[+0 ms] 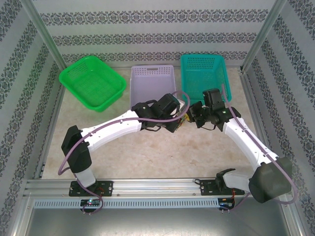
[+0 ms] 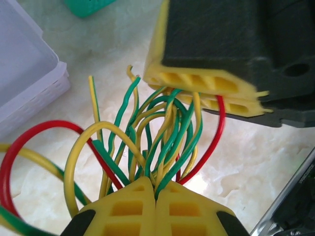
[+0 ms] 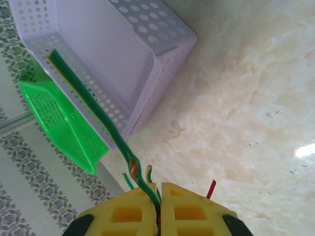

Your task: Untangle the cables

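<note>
Green, yellow and red cables (image 2: 162,132) stretch between my two hands above the table (image 2: 246,162), near the lavender basket (image 2: 39,93): my left hand (image 2: 155,187) pinches one end, my right hand (image 3: 160,191) clamps the other.

You've got cables (image 2: 162,132) in green, yellow and red. Your left gripper (image 2: 155,189) and right gripper (image 3: 160,189) have yellow fingers, black behind. There's a bright green basket (image 1: 92,81), lilac basket (image 1: 152,83), teal basket (image 1: 203,73). The table (image 1: 162,152) is cream, marbled; the walls (image 1: 147,19) are white with grey floral bands.
</note>
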Motion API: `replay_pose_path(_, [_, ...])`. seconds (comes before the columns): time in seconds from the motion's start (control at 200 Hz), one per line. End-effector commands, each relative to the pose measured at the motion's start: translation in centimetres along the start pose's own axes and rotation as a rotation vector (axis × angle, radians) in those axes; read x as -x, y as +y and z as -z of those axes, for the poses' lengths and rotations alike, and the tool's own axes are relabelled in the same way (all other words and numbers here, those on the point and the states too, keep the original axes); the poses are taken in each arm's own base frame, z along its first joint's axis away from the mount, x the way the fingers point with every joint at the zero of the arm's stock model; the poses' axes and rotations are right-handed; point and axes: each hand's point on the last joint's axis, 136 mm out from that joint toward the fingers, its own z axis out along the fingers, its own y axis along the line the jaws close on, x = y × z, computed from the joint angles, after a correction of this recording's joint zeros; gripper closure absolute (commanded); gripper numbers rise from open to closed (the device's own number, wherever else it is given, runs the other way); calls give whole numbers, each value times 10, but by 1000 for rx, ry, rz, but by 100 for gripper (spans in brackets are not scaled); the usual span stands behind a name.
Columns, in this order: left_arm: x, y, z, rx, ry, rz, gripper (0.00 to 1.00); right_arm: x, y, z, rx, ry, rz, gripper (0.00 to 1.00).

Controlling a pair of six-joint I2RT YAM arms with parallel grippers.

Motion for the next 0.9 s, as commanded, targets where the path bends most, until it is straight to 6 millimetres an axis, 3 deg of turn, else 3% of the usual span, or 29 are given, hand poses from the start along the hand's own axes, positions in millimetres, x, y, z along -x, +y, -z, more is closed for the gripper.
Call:
replay_pose_path(0.0, [-2, 21, -2, -36, -30, 140, 100, -22, 21, 23, 130, 102, -27, 89])
replay_pose_path(0.14, [-2, 3, 1, -219, -30, 183, 100, -19, 19, 25, 142, 90, -6, 53])
replay_pose_path(0.265, [-6, -1, 2, -295, 3, 222, 100, -14, 24, 38, 174, 21, 128, 39])
replay_pose_path(0.43, [8, 9, 12, -430, -2, 363, 100, -17, 4, 47, 183, -8, 345, 38])
replay_pose_path(0.609, [18, 11, 25, -521, 30, 407, 100, -35, -16, 33, 233, 98, 491, 38])
replay_pose_path(0.784, [20, 9, 26, -559, 55, 422, 100, -36, 3, 22, 315, 135, 482, 37])
replay_pose_path(0.894, [21, 9, 24, -559, 56, 425, 100, -40, 16, 13, 321, 163, 486, 45])
